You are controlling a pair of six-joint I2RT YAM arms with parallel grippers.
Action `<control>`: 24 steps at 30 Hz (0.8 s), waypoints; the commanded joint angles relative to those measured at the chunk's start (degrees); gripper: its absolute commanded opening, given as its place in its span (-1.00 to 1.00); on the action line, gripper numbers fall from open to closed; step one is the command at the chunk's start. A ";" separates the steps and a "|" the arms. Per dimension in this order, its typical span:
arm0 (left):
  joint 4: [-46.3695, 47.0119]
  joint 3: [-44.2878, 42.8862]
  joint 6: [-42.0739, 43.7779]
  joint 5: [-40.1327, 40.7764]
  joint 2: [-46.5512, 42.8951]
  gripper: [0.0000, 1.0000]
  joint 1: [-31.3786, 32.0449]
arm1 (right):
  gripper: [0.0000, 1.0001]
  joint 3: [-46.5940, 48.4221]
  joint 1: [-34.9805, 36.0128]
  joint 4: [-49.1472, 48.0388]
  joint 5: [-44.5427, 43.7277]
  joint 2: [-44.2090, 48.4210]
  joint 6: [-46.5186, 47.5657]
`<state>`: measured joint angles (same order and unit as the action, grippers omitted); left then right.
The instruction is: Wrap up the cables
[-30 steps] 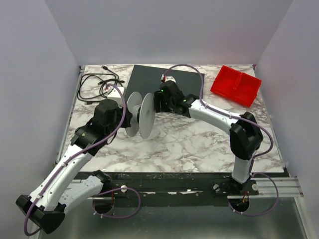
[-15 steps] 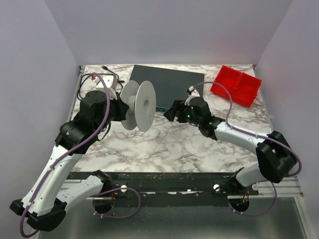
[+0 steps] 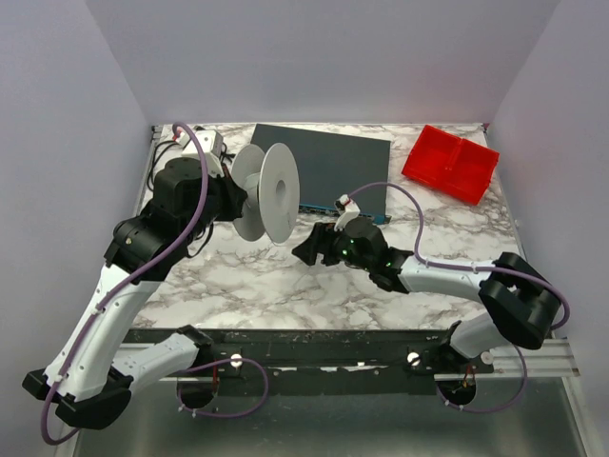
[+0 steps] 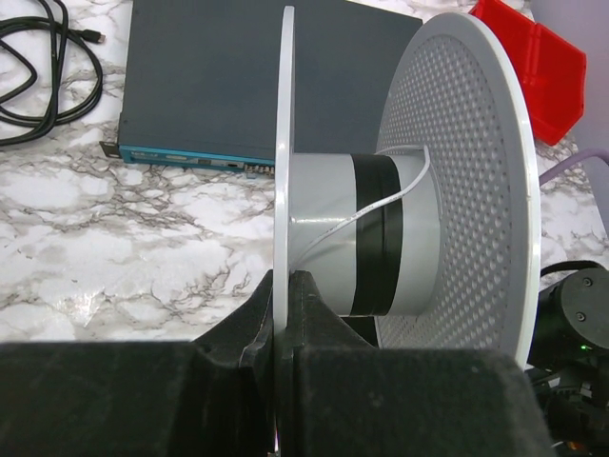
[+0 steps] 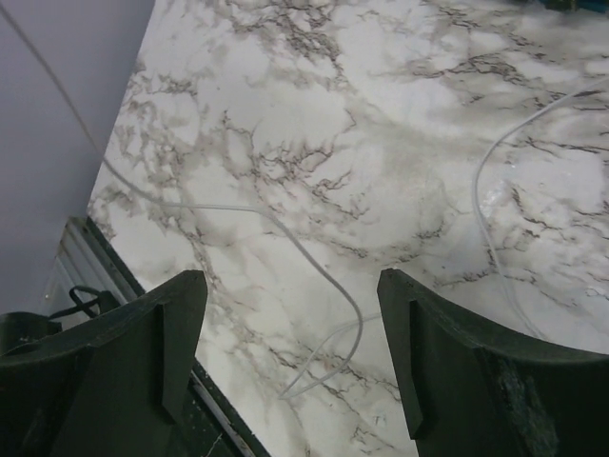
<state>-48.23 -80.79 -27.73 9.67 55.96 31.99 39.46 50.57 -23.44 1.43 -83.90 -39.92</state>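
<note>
One loose turn, at most, of the thin white cable lies on the hub of the spool. In the left wrist view it crosses the black band on the grey hub slackly and drops out of sight behind the near flange. No built-up layer of windings shows, so I judge the wrapping to be only just begun.

The left gripper is pinched tight on the thin edge of the near flange, one finger on each face. It holds the spool off the table, axle roughly level, left of centre in the overhead view.

The right gripper has its fingers spread wide with nothing between them. It hangs low over the marble near the middle of the overhead view, just below and right of the spool. In its own wrist view most of the cable lies on the table. One strand runs from the upper left of the frame, across the middle, and curls between the fingers toward the lower centre. Another arcs down the right side. None of it touches either finger.

What is left, by my reading, is nearly everything: picking up the slack strand, leading it to the hub and laying turn after turn until the loose length is taken up.

At the top of the overhead view, a grey box and a red bin sit apart from the work. A black cord lies coiled in the upper left of the left wrist view.
</note>
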 commanded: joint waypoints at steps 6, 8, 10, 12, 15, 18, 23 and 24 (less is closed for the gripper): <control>4.60 -2.12 -3.75 4.68 0.34 -1.00 -0.17 | 0.61 -0.59 4.61 4.64 -12.13 -1.74 -5.49; 5.18 -1.89 -4.30 6.00 0.37 -1.00 -0.18 | 0.60 -0.02 5.92 6.02 -13.53 -2.55 -7.43; 6.19 -1.53 -4.94 7.10 0.29 -1.00 -0.19 | 0.57 -0.50 7.25 6.12 -14.00 -3.06 -9.52; 7.10 -1.32 -5.27 7.81 0.40 -1.00 -0.17 | 0.56 -0.75 8.99 6.48 -14.94 -3.65 -11.03; 8.16 -0.78 -5.84 8.58 0.50 -1.00 -0.22 | 0.51 0.49 10.24 6.64 -16.39 -5.82 -11.93; 9.00 0.17 -6.54 9.25 0.30 -1.00 -0.17 | 0.36 2.68 10.68 6.52 -17.97 -8.70 -12.42; 10.07 1.42 -6.97 11.69 0.19 -1.00 -0.19 | -0.37 5.40 12.55 8.88 -21.35 -10.40 -12.61; 10.37 1.58 -6.99 12.01 0.19 -1.00 -0.18 | -0.57 5.45 12.97 9.59 -22.38 -10.14 -12.56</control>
<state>-43.66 -79.81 -33.06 17.93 56.86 31.99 42.61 61.67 -16.32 -14.81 -94.02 -51.59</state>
